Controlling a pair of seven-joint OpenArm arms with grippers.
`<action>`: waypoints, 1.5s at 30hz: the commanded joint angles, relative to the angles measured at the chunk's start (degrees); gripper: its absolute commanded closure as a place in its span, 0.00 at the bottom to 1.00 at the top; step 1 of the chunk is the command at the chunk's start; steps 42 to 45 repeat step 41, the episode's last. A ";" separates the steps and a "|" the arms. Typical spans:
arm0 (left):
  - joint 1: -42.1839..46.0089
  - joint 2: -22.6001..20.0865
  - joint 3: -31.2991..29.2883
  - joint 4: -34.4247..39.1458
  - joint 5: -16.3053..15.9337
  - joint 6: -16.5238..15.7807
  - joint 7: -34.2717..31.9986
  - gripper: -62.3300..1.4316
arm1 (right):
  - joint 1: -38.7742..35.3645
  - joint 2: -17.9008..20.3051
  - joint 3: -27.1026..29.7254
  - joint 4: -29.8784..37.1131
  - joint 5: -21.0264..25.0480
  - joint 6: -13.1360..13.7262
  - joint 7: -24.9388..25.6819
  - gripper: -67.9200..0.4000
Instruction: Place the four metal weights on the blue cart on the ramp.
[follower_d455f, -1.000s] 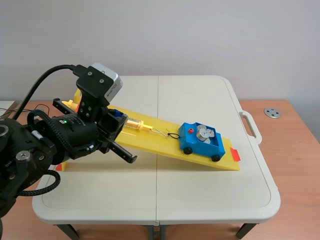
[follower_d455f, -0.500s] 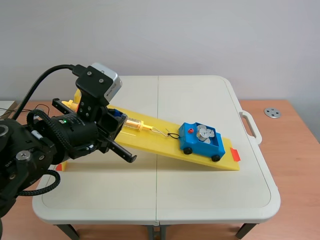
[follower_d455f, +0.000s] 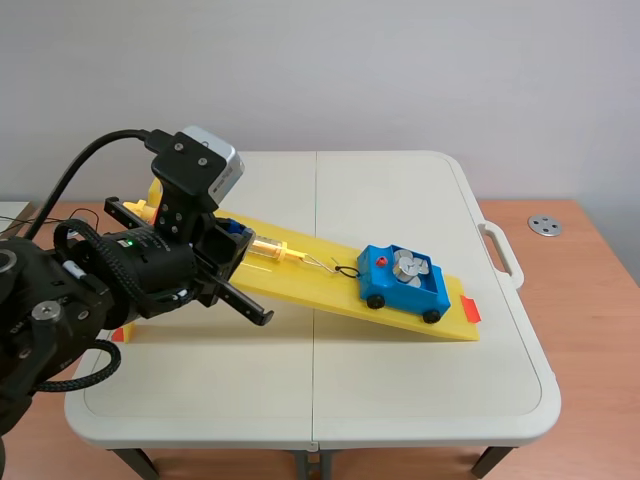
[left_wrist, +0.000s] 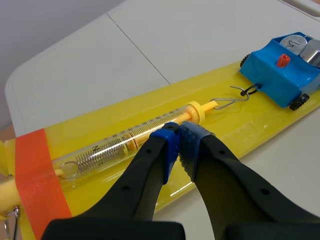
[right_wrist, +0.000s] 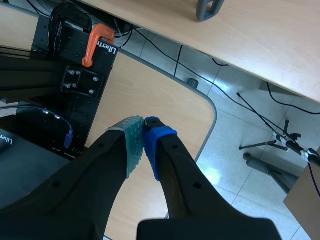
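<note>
Starting at the left: the left arm (follower_d455f: 100, 290) came in low over the table (follower_d455f: 400, 190), w/ the left gripper (left_wrist: 177, 137) above the raised end of the yellow ramp (follower_d455f: 320, 292). Its fingers were pressed together pad to pad, nothing btwn them, tips right over the clear spring scale (left_wrist: 120, 145) lying lengthwise on the ramp; contact w/ the tube couldn't be told. Orange tape (left_wrist: 32, 170) crossed the ramp's high end, by the scale's ring. The scale's yellow rod ended in a wire hook (left_wrist: 231, 99), caught in a black loop on the blue cart (follower_d455f: 403, 283). The cart sat on its wheels near the ramp's low end, red knob (left_wrist: 283, 60) on its front, & the metal weights (follower_d455f: 408, 265) lay piled in its bed: silver discs, exact no. unclear. Further right, off the table, a small grey disc (follower_d455f: 545, 225) lay on a wooden desk (follower_d455f: 590, 260). The right gripper (right_wrist: 143, 142) showed only in its own wrist view: fingers closed, empty, pointing down at a light wooden tabletop near a black frame w/ an orange clamp (right_wrist: 95, 42).
</note>
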 joint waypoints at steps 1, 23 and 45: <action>-1.16 0.57 -1.51 8.07 -4.26 2.86 -3.19 0.93 | 1.03 -0.76 3.17 4.31 2.78 1.38 3.50 0.98; 29.83 -6.54 -1.70 35.17 -8.96 1.60 5.27 0.13 | 26.29 -0.48 -1.70 4.31 5.86 1.38 5.88 0.34; 32.33 -4.35 -1.70 35.32 -8.85 6.56 0.94 0.00 | 29.24 -0.68 -10.45 4.31 3.61 -1.09 9.94 0.03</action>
